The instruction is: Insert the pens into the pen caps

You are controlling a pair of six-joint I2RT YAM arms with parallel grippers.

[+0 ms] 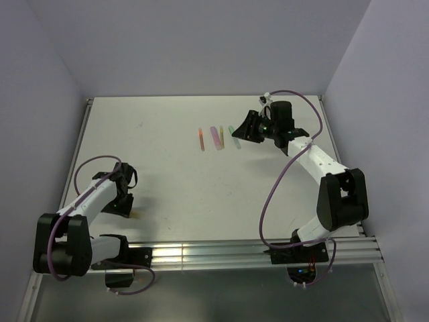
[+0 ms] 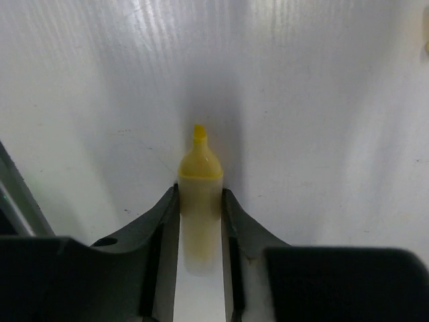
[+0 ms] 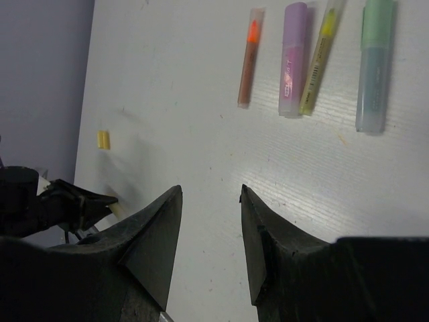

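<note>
Across the far middle of the bench [image 1: 154,161], top view, four pens are laid side by side: orange pen [image 1: 201,139], purple pen [image 1: 214,137], olive pen [image 1: 222,136], green pen [image 1: 234,137]. Right fingers [image 1: 244,126] are held just beside the green pen; left fingers [image 1: 125,201] are lowered at the near left.

Left wrist view: yellow pen [image 2: 200,201], uncapped, tip pointing away, is pinched between the left fingers.

Right wrist view: right fingers are spread over bare bench. The four pens are seen beyond. Yellow cap [image 3: 103,139] is laid on the bench, well apart from them.
</note>
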